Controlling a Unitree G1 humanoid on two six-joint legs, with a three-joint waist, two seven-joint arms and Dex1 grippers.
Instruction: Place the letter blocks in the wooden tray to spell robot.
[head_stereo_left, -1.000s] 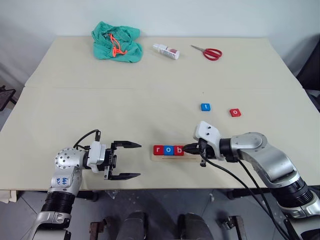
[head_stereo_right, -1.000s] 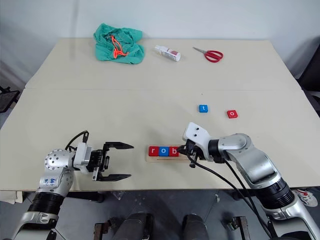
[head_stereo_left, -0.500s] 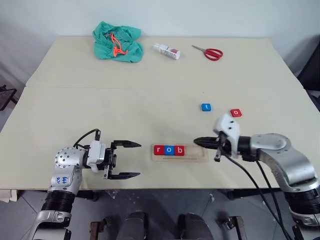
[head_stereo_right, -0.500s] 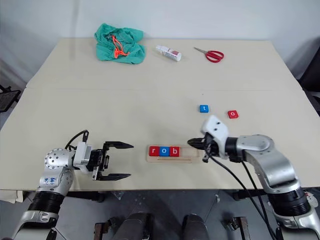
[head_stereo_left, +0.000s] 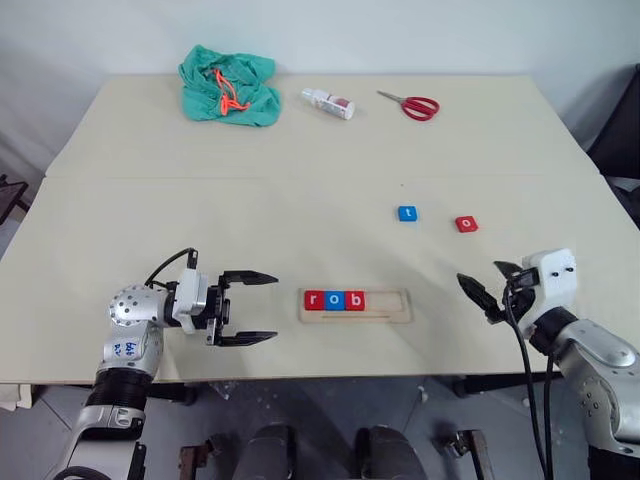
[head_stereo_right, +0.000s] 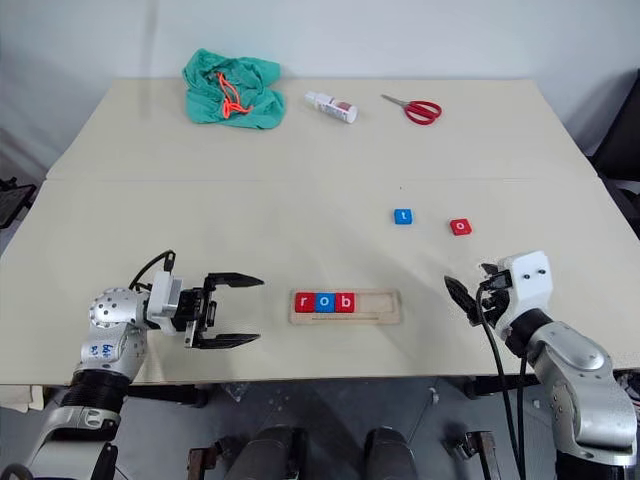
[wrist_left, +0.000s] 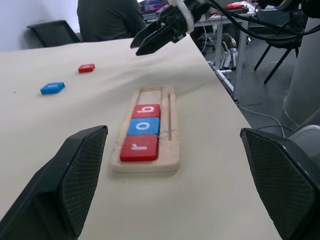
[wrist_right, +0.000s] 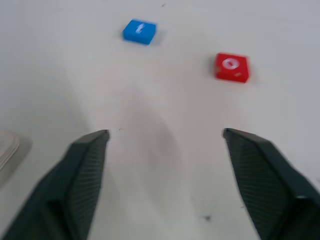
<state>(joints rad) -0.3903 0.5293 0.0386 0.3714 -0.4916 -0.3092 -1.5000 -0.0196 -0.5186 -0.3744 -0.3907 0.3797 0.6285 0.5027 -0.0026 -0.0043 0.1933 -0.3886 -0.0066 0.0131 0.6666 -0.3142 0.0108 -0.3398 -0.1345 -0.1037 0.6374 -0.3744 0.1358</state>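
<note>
The wooden tray (head_stereo_left: 385, 305) lies near the table's front edge, its left half holding a red r block (head_stereo_left: 315, 300), a blue o block (head_stereo_left: 335, 300) and a red b block (head_stereo_left: 355, 300) in a row. A blue t block (head_stereo_left: 407, 213) and a red o block (head_stereo_left: 466, 224) lie loose farther back on the right. My left gripper (head_stereo_left: 258, 307) is open and empty, pointing at the tray from the left. To the right of the tray, my right gripper (head_stereo_left: 487, 285) is open and empty, the two loose blocks ahead of it in the right wrist view.
A green cloth (head_stereo_left: 226, 84) with an orange cord, a small white bottle (head_stereo_left: 329, 102) and red-handled scissors (head_stereo_left: 411, 104) lie along the table's far edge. A seam (head_stereo_left: 150, 178) crosses the table between them and the blocks.
My right gripper has pulled away from the b block in the tray, swung right past the tray's end and opened. The left gripper has stayed where it was.
</note>
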